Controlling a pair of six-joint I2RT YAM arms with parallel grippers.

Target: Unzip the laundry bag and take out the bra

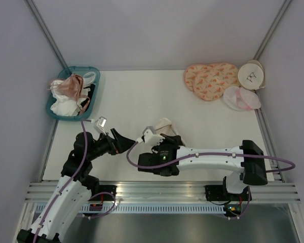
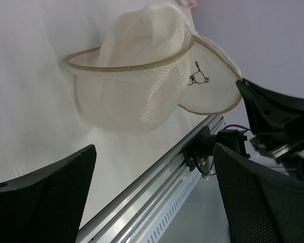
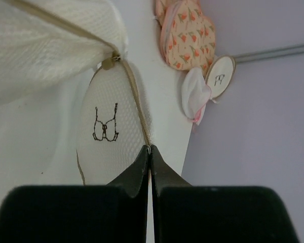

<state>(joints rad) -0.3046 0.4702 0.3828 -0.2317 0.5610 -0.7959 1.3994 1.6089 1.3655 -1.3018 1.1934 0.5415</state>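
The laundry bag (image 1: 164,125) is a cream mesh disc held up over mid-table, its zipper rim parted and one half bulging up. My right gripper (image 1: 151,137) is shut on that zipper rim; in the right wrist view the tips (image 3: 150,152) pinch the tan zipper tape beside the small bra drawing (image 3: 105,125). My left gripper (image 1: 122,142) is open and empty just left of the bag, which fills the upper left wrist view (image 2: 137,86) beyond the gripper (image 2: 154,177). A pinkish-beige bra (image 1: 69,85) with thin straps lies in the teal basket (image 1: 93,96). What is inside the bag is hidden.
White cloths (image 1: 61,106) lie in the basket at the back left. At the back right are a peach patterned pad (image 1: 210,79), a white-and-pink mesh pouch (image 1: 240,97) and a second round cream bag (image 1: 251,75). An aluminium rail (image 1: 162,190) runs along the near edge.
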